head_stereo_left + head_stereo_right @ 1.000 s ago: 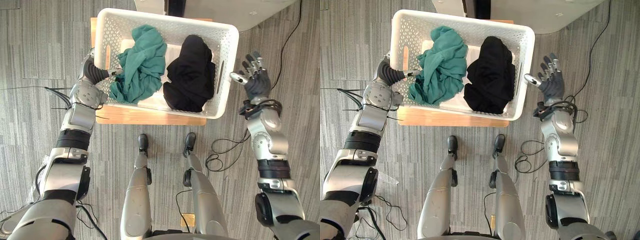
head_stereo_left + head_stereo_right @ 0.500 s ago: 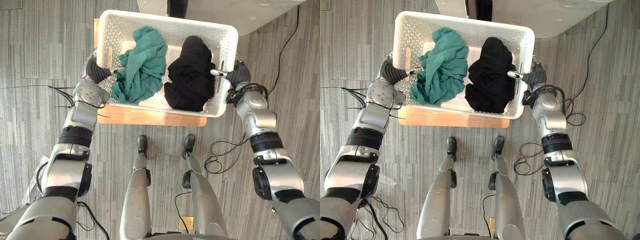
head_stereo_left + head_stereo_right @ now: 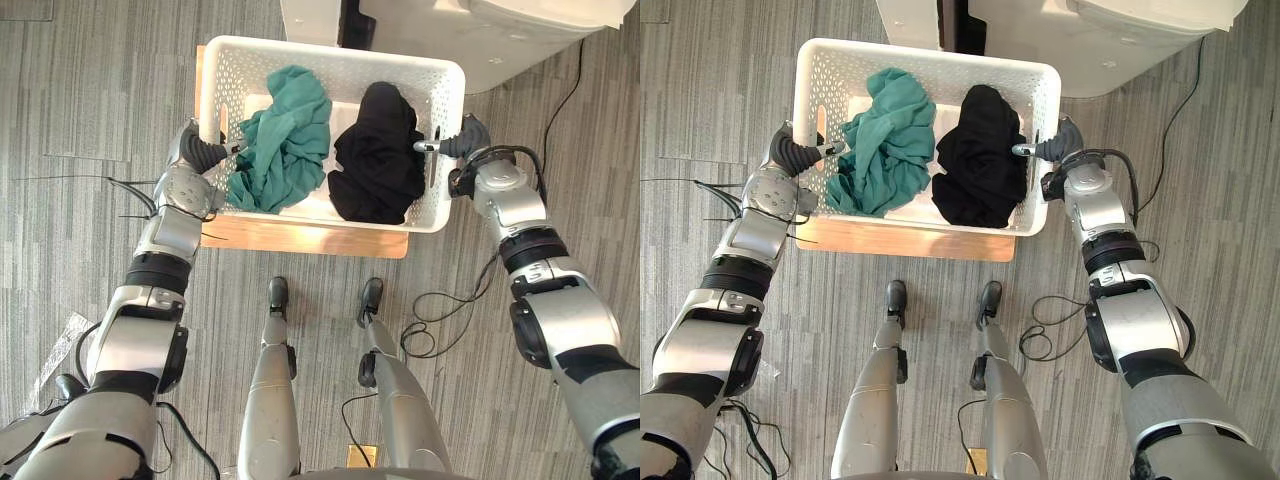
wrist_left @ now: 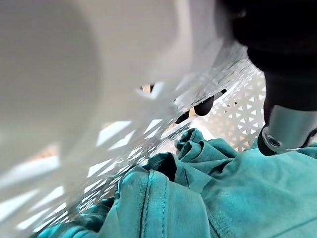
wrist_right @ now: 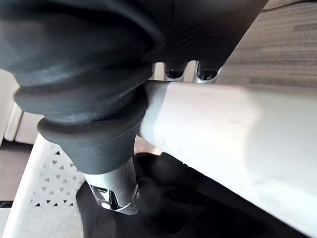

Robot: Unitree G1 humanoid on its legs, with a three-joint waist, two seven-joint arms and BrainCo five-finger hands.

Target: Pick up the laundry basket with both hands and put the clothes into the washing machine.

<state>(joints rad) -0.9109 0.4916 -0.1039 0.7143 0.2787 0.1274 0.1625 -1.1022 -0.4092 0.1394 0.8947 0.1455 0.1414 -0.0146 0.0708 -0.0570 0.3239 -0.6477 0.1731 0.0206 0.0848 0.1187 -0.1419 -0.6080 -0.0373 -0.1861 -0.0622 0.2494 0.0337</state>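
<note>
We look down from the robot's head at a white basket [image 3: 330, 48] with perforated walls. It sits over a low wooden table [image 3: 300, 238], whose near edge shows under the basket's near side; we cannot tell whether the two are touching. Grey striped carpet [image 3: 80, 100] lies all around.

Two bundles of clothing lie side by side in the basket. A crumpled teal garment [image 3: 285, 135] fills the robot's left half and a black garment [image 3: 380, 155] fills the right half.

The left hand [image 3: 205, 152] is clamped on the basket's left wall. In the left wrist view we see its thumb inside the basket, just above the teal garment, while dark fingertips poke through from the outer side of the wall.

The right hand [image 3: 462, 140] is clamped on the right wall in the same way. In the right wrist view we see its thumb hooked inside under the rim, close over the black garment, with the fingers pressed against the rim's outer side.

The basket spans the gap between the two hands, directly ahead of the robot. A white washer [image 3: 480, 30] stands just past its far side, towards the right.
</note>
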